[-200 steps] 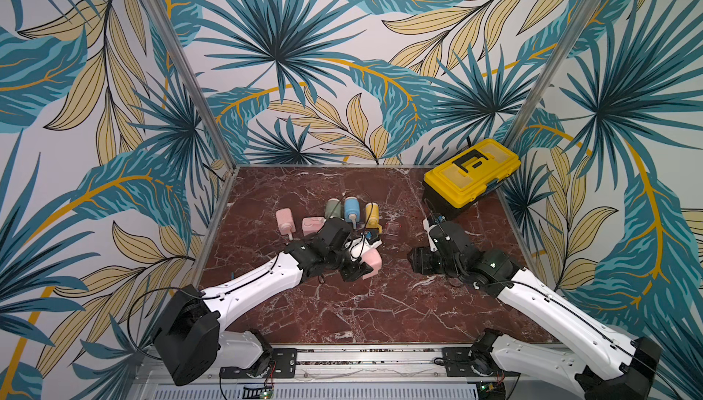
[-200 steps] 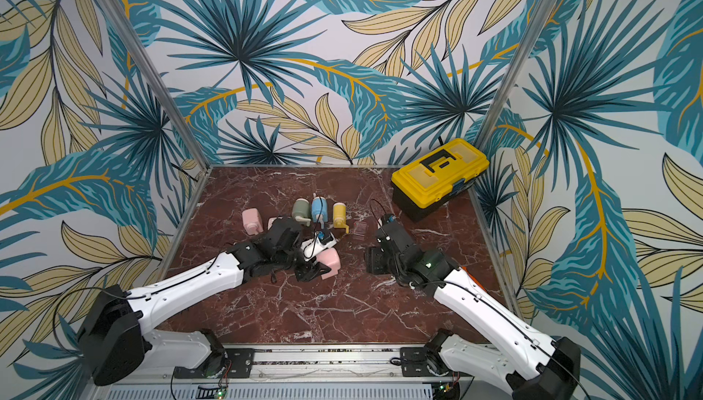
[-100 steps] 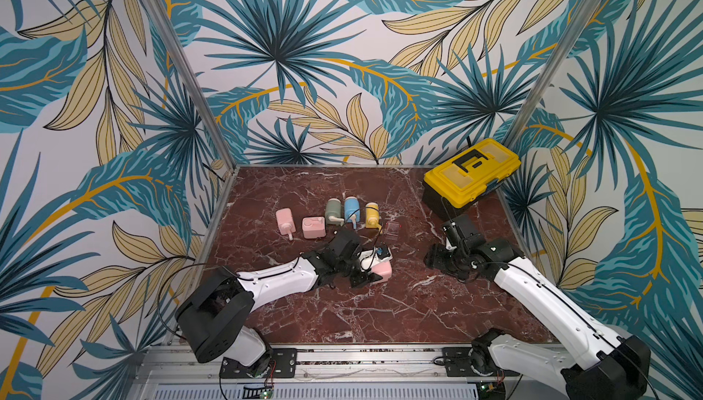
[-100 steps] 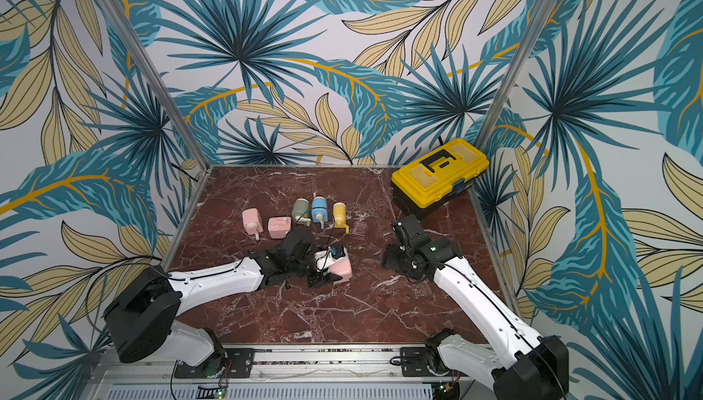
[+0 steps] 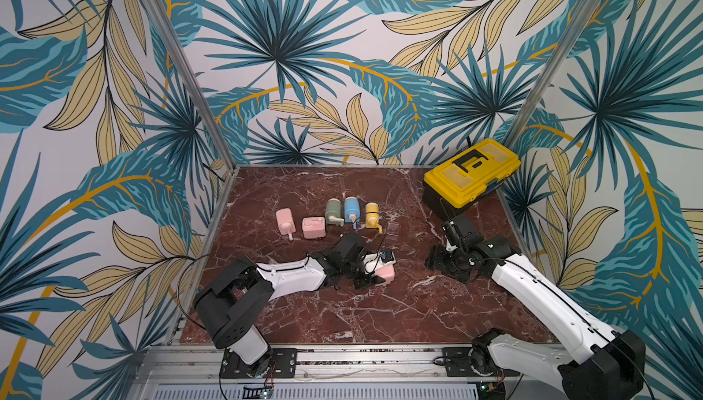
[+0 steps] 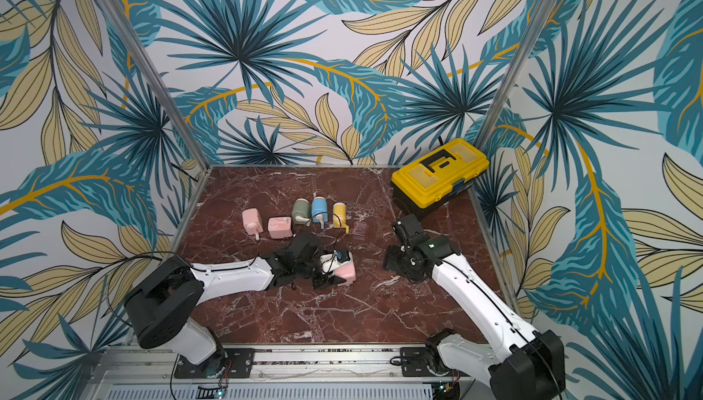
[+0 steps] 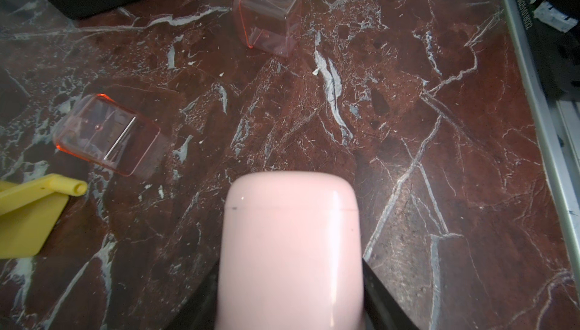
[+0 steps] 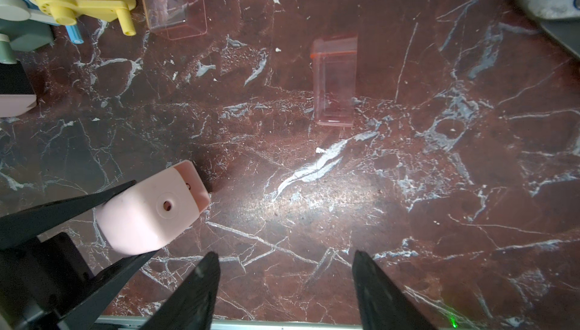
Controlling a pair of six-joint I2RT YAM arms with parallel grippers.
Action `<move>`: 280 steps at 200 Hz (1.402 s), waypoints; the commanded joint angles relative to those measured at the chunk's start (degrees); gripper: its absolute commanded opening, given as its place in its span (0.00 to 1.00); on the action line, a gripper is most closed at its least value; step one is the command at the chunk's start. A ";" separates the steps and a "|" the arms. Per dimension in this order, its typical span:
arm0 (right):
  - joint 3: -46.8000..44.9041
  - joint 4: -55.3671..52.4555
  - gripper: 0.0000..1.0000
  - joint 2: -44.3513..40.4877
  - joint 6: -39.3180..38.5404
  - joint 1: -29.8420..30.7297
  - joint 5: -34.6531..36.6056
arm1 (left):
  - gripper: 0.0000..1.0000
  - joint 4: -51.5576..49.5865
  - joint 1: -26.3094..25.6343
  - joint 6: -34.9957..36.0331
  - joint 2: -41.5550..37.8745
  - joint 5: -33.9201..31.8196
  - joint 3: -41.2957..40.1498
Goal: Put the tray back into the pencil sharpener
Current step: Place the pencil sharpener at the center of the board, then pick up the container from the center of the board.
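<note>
Your left gripper (image 5: pixel 371 275) is clamped across the pink pencil sharpener (image 5: pixel 385 273) near the middle of the table (image 5: pixel 342 322). Its jaws are partway closed, with one finger on each side of the body. Your right gripper (image 8: pixel 285 254) has hold of nothing. Its jaws stand wide apart over bare marble, toward the table's right edge.

Two clear pink trays lie loose on the table, neither in a gripper. The first tray (image 5: pixel 393 229) sits just beside the crank of the yellow sharpener (image 5: pixel 372 215), toward the far edge. The second tray (image 8: pixel 334 80) lies apart from it, between the held sharpener and the right edge. The right wrist view shows it ahead of the open jaws, but in both top views the right arm hides it.

You cannot tell which tray belongs to the held sharpener — both look alike. A yellow toolbox (image 5: pixel 471 173) sits in the far right corner.
</note>
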 commanded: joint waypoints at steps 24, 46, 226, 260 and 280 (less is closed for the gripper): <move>-0.71 -2.05 0.69 0.09 -0.55 -0.42 -0.56 | 0.58 2.51 -0.19 1.22 1.85 1.53 -0.41; -0.71 -2.10 0.70 0.06 -0.62 -0.38 -0.69 | 0.67 2.54 -0.20 1.34 2.28 1.68 -0.58; 3.33 6.96 0.76 15.69 -9.60 -7.67 1.61 | 0.84 2.25 -0.81 -21.18 -23.99 -14.36 -1.02; 2.44 10.49 0.72 18.61 -9.98 -9.50 0.58 | 0.84 2.16 -0.87 -26.56 -27.68 -19.55 -1.70; 0.87 12.56 0.71 19.35 -10.06 -10.47 -0.10 | 0.84 2.16 -0.85 -29.15 -29.19 -21.90 -2.29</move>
